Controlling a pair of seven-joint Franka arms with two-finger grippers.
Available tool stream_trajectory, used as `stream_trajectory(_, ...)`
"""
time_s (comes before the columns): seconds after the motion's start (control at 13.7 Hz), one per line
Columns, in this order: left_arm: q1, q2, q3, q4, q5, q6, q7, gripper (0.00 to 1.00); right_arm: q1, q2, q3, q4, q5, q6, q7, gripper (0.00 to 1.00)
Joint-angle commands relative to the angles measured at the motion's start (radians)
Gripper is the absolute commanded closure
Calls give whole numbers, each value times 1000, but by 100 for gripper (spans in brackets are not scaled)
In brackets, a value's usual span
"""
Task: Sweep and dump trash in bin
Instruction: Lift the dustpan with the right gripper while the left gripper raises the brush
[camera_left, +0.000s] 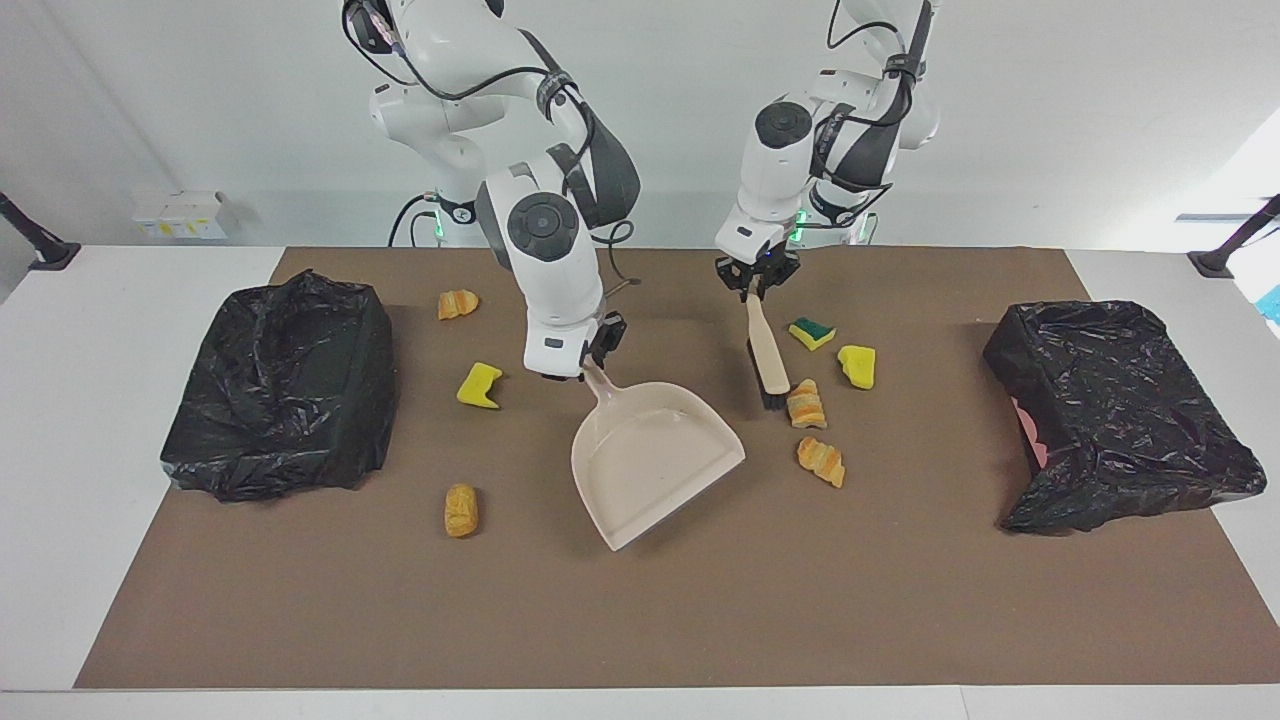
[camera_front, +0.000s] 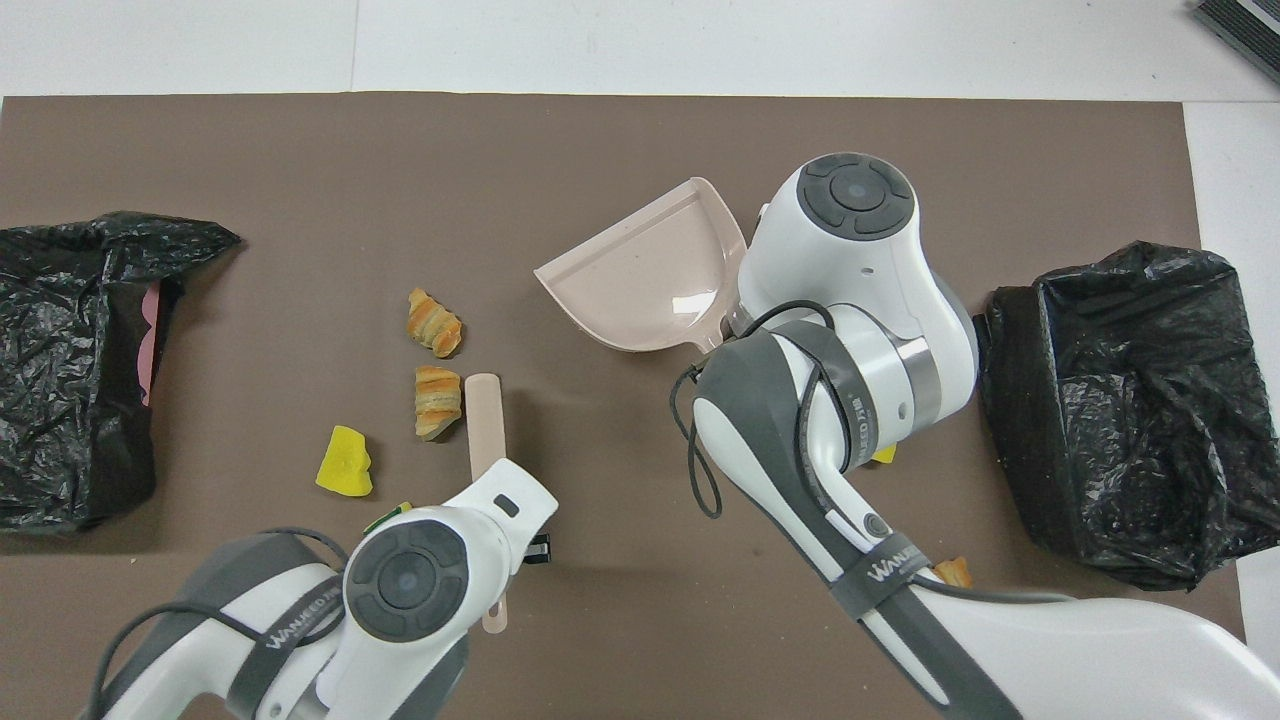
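My right gripper (camera_left: 597, 362) is shut on the handle of the beige dustpan (camera_left: 650, 460), whose mouth points away from the robots and toward the left arm's end; it also shows in the overhead view (camera_front: 650, 280). My left gripper (camera_left: 757, 285) is shut on the brush (camera_left: 767, 350), its bristles down beside a croissant (camera_left: 805, 403). A second croissant (camera_left: 821, 461), a yellow sponge (camera_left: 857, 366) and a green-and-yellow sponge (camera_left: 812, 333) lie near it. Toward the right arm's end lie a croissant (camera_left: 458, 303), a yellow sponge (camera_left: 479, 386) and a bread roll (camera_left: 461, 510).
Two bins lined with black bags stand on the brown mat (camera_left: 900, 600): one bin (camera_left: 280, 385) at the right arm's end, the other bin (camera_left: 1120, 410) at the left arm's end. White table surface surrounds the mat.
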Motion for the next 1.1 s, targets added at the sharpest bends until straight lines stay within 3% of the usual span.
stream_trajectory(0.0,112,1,-13,37,53,-53,69,100,-19,-17,8,-13,-88,-23,-132,100)
stream_trajectory(0.22,256,27,-13,50,59,-35,278,100,-20,-17,8,-16,-138,-9,-308,100)
stream_trajectory(0.44,382,135,-14,166,61,-41,495,100,-50,-6,9,-11,-194,2,-549,100)
stream_trajectory(0.59,397,204,-14,203,61,-27,563,100,-40,-3,11,-7,-274,8,-637,100)
stream_trajectory(1.02,338,194,-16,156,61,-18,666,100,-7,29,15,-10,-368,45,-839,100)
